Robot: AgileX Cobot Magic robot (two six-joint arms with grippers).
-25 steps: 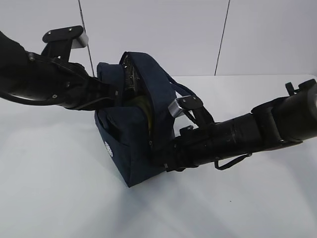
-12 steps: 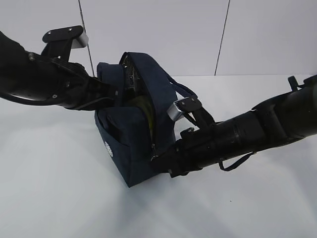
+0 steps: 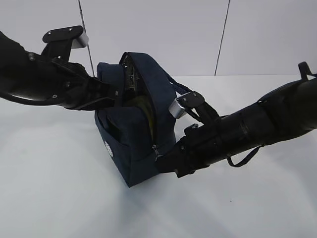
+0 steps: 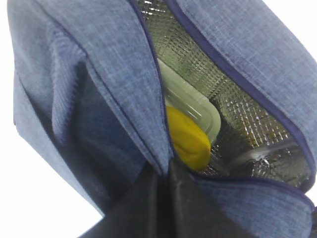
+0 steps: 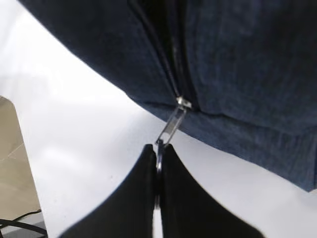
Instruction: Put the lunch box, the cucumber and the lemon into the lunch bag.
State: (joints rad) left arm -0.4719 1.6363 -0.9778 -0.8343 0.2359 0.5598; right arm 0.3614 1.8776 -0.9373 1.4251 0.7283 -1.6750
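A: The right claw is pinched on the zipper pull; the left claw is clamped on the lunch bag, mid-desk.

B: The lemon and lunch box are inside. A slipping pull or snagging zipper could drag the bag over.

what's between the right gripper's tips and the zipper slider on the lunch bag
Only the metal zipper pull: the right wrist view shows the right gripper pinching its end, the pull running to the slider on the lunch bag.

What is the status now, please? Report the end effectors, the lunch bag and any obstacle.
Right end effector shut on zipper pull. Left end effector shut on lunch bag rim. Lemon, lunch box inside. No obstacle visible.
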